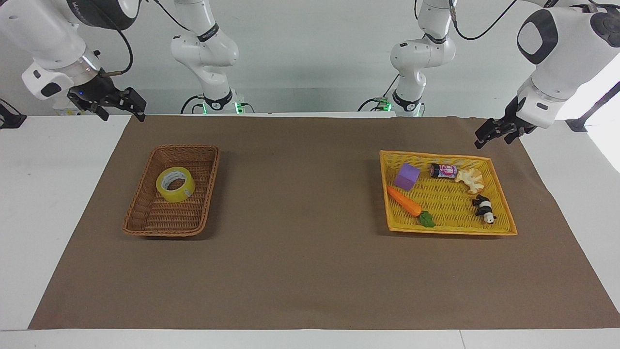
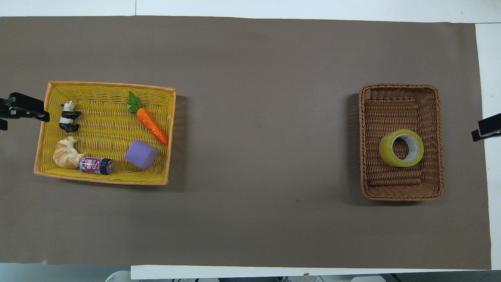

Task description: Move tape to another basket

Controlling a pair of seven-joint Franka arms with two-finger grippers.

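The tape (image 1: 175, 184) lies flat in the brown wicker basket (image 1: 145, 220), in the half of it nearer to the robots, free of both grippers. The facing view alone shows how high the grippers hang. The right gripper (image 1: 118, 104) is up in the air over the edge of the brown mat (image 1: 300, 271) at the right arm's end of the table, well apart from the wicker basket; its fingers stand spread and hold nothing. In the overhead view only a dark tip of it (image 2: 486, 128) pokes in at the frame's edge beside that basket, too little to read its opening.

The left gripper (image 1: 490, 133) hangs over the mat near the corner of the yellow basket (image 1: 450, 230) toward the left arm's end, clear of its rim; its fingers are spread wide. Overhead, it (image 2: 24, 111) seems just beside the basket's short wall, close to the panda figure (image 2: 69, 116).

In the yellow basket, well apart from the wicker one, lie a carrot (image 2: 152, 124), a purple block (image 2: 141, 154), a croissant (image 2: 66, 153) and a small jar (image 2: 96, 165) on its side, touching the croissant. Nothing lies on the mat between the two baskets.
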